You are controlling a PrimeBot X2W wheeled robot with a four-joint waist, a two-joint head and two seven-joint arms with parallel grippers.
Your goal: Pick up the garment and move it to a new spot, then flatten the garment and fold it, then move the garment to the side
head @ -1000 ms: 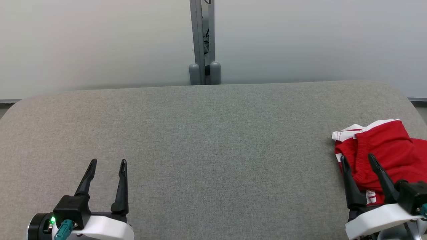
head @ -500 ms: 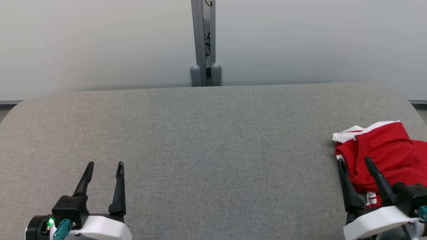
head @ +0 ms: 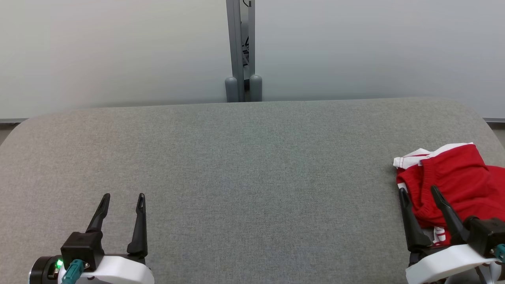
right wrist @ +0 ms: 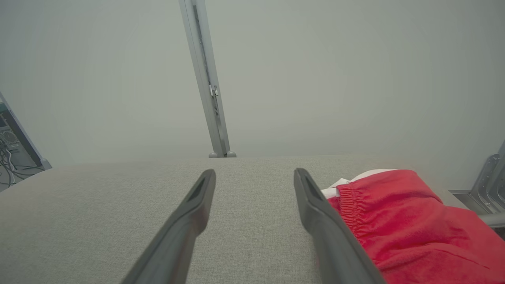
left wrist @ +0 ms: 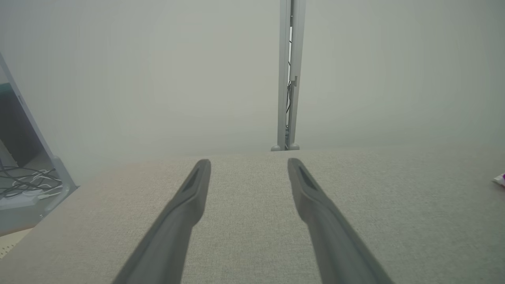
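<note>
The crumpled red-and-white garment (head: pixel 453 181) lies at the right end of the table (head: pixel 252 165), bunched with no clear long axis. The right gripper (head: pixel 418 189) is the nearer of the 2, jaws wide and empty, with the heap just ahead and to its right. The left gripper (head: pixel 124 195), equally spread and empty, sits well apart. A grey post (head: pixel 240 47) stands beyond the far edge.

Grey fabric table (head: pixel 244 165) — rounded corners. Grey upright post (head: pixel 239 47) behind far edge, pale panels (head: pixel 118 51) either side.
</note>
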